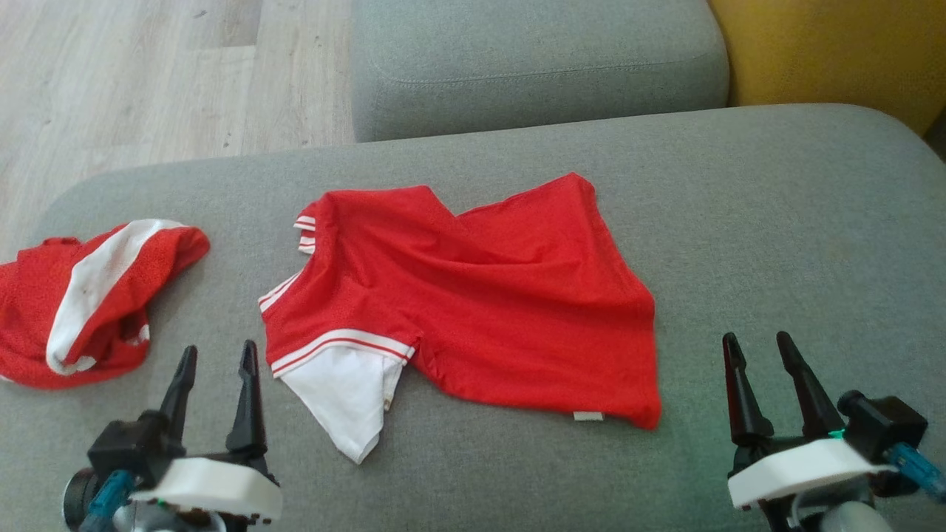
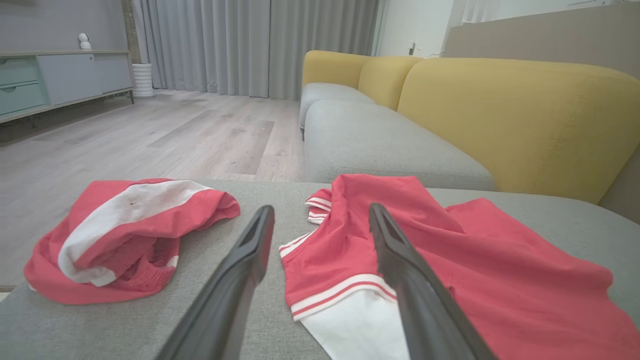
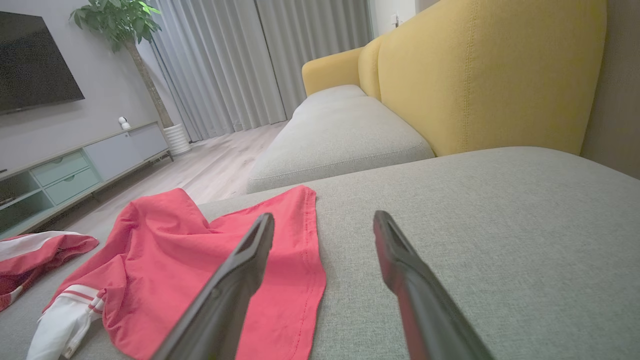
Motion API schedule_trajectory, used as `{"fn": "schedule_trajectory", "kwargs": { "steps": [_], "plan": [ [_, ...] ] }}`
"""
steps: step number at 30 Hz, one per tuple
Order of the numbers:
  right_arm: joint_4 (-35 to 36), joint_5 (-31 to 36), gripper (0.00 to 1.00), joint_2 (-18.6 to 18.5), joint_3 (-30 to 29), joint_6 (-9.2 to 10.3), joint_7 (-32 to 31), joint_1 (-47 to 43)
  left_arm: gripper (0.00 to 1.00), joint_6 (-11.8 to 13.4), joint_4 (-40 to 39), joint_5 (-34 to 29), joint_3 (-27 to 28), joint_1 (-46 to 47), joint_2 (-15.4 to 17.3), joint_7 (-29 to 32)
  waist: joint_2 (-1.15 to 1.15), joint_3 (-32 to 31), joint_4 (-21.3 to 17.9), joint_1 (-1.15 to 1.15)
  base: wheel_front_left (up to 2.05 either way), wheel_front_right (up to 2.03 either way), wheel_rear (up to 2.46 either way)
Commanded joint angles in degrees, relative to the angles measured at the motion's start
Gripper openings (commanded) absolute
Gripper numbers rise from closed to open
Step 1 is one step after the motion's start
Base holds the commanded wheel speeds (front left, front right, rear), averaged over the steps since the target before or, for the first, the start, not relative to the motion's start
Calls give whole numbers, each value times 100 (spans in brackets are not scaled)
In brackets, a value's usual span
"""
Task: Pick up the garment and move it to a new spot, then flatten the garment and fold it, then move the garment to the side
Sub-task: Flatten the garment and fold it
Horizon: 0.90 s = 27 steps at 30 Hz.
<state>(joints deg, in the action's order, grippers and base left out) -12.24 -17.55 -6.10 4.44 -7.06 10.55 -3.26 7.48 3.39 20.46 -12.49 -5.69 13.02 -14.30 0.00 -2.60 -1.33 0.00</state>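
A red garment (image 1: 473, 295) with white striped trim and a white sleeve lies spread but wrinkled on the middle of the grey cushion (image 1: 739, 222); it also shows in the left wrist view as the red garment (image 2: 450, 260) and in the right wrist view as the red garment (image 3: 200, 260). My left gripper (image 1: 218, 362) hovers open at the near left, just short of the white sleeve, nothing between its fingers (image 2: 250, 250). My right gripper (image 1: 757, 353) stands open at the near right, beside the garment's right hem, fingers (image 3: 400, 260) empty.
A second red and white garment (image 1: 89, 295) lies bunched at the cushion's left edge. Another grey seat (image 1: 532, 66) and a yellow backrest (image 1: 828, 52) lie beyond. Wooden floor (image 1: 148, 74) is at the far left. A cabinet (image 2: 60, 80) and curtains stand across the room.
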Motion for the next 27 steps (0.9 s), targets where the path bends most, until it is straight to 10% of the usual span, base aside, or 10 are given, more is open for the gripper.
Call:
{"fn": "schedule_trajectory", "kwargs": {
  "steps": [1, 10, 27],
  "plan": [
    [152, 38, 100, -51, 117, -43, -13, 236, 100, -28, -142, -78, 254, 239, 21, -69, 0, -3, 0, 0, 0, 0, 0],
    [125, -98, 100, -73, 453, -43, -329, 286, 100, -147, 66, 14, 410, 158, -210, -43, 0, 27, 33, 0, 0, 0, 0],
    [-877, -927, 100, 239, 469, -43, -2792, 739, 100, -928, 1312, 1197, -331, 682, -564, 2436, 0, 450, 321, 0, 0, 0, 0]
  ]
}}
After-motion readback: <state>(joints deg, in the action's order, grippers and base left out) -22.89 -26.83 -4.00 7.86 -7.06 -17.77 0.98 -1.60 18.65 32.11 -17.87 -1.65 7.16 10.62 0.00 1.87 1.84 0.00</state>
